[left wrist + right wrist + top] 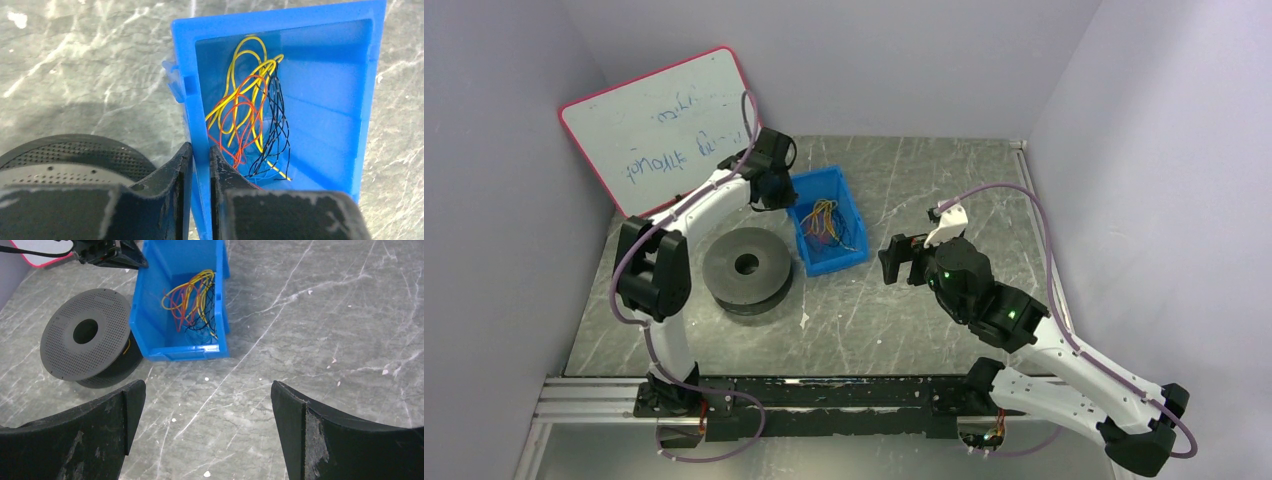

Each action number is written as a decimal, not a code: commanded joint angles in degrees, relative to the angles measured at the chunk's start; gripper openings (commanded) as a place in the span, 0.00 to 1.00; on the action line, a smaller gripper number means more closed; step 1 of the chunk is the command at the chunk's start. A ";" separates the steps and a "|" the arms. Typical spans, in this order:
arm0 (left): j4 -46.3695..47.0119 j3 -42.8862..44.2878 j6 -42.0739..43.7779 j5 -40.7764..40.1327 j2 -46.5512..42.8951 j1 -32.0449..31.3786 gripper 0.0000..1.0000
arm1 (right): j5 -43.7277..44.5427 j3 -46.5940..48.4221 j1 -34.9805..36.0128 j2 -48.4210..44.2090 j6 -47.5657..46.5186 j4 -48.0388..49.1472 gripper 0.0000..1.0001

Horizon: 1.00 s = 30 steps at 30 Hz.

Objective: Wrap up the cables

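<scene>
We are looking at a grey marbled table [924,325] on which a blue bin [836,262] is sitting just beside a dark spool [724,262] that is lying flat, while a pink-edged whiteboard [664,125] is leaning against the left wall [484,200] behind them.

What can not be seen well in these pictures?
1. Whiteboard writing, top view: too small to read.
2. Left gripper fingertips, top view: hidden under its own wrist.
3. Near end of the cables and bin, left wrist view: behind the fingers.
4. Spool core, right wrist view: covered by its upper disc.
</scene>
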 commanded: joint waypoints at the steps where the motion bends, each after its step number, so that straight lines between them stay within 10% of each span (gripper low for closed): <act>1: 1.87 4.04 1.35 2.67 2.35 -2.72 0.07 | 1.21 -0.21 0.17 -1.15 0.74 -0.69 1.00; 30: 9.25 31.97 -2.81 14.09 25.29 -13.60 0.07 | 4.96 2.20 0.13 -7.22 6.44 -7.12 1.00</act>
